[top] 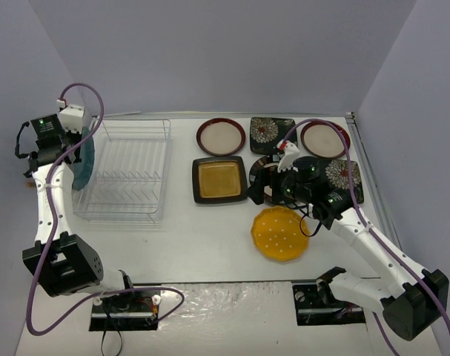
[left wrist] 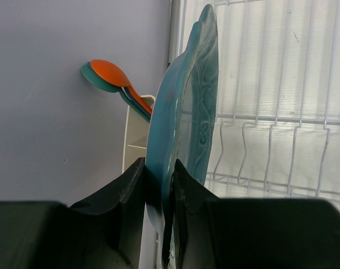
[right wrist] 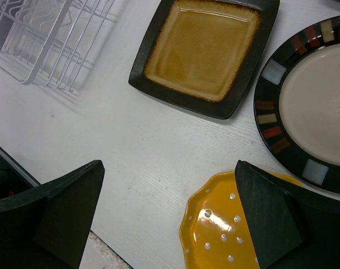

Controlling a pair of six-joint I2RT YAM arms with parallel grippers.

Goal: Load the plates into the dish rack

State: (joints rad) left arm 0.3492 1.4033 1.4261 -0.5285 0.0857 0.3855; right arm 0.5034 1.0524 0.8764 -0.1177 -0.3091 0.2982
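You're pinching the upright teal plate with the left tool; the right tool is hanging wide open, empty, near the yellow plate.

Bright even overhead light, soft shadows; top view sharp, wrist-cam foregrounds dark, sl. soft.

A teal plate with embossed scrollwork. A white wire dish rack. A yellow plate dotted white. A square black plate with an amber centre. A round cream plate rimmed dark red. A black floral plate, white bloom. Orange and teal spoons.
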